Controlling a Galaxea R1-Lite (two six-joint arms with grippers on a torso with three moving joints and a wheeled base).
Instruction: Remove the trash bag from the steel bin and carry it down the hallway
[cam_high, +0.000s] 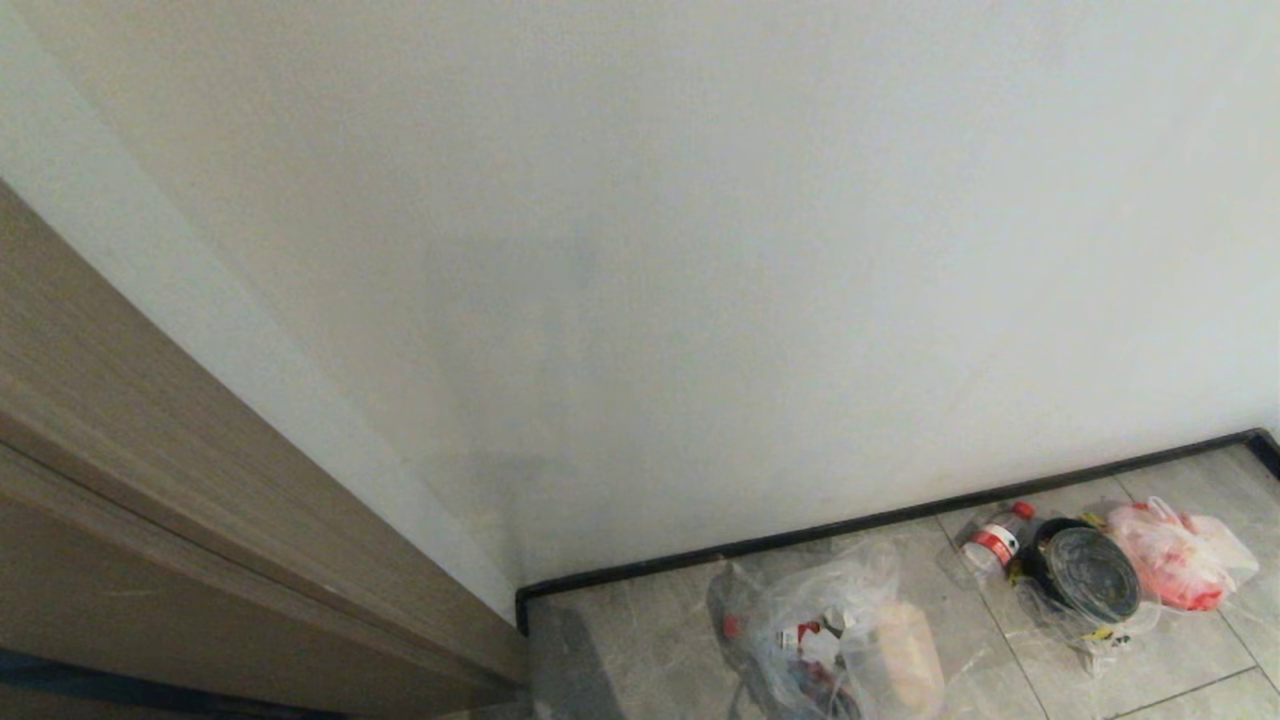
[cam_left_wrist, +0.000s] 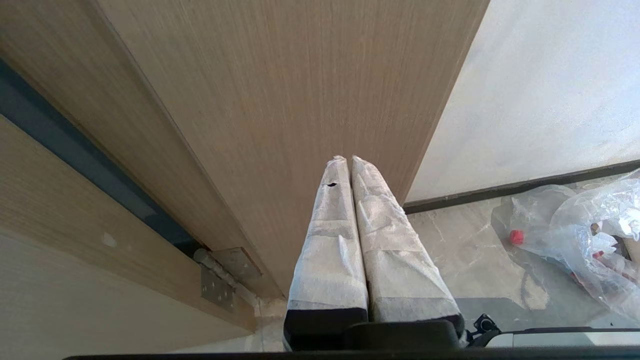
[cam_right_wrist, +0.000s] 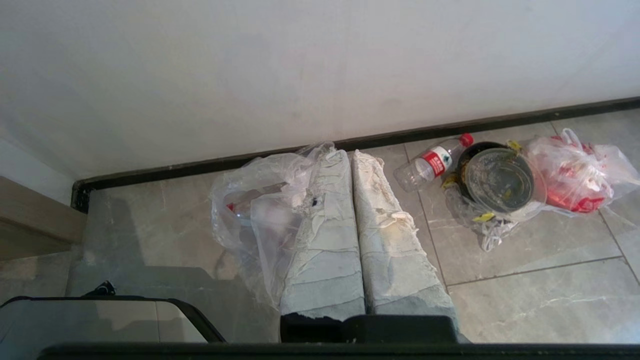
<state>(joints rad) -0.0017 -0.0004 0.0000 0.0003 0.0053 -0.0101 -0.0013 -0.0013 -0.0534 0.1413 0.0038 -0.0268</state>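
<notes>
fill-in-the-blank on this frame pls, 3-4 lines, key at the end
1. The trash bag lies on the tiled ____.
2. The water bottle beside the black round container has a ____ cap.
3. The left claw, in front of the wooden door, holds ____.
4. The right claw fingers are ____.

Missing words: floor; red; nothing; shut

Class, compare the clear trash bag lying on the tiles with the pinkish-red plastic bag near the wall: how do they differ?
The trash bag is see-through, showing brown and red-and-white scraps; the pinkish-red bag is tinted, its contents hard to make out. The trash bag lies nearer the wooden door; the pinkish-red bag lies further right, beside a round dark container. The trash bag looks larger. Both are crumpled thin plastic lying on the floor tiles near the black baseboard.
</notes>
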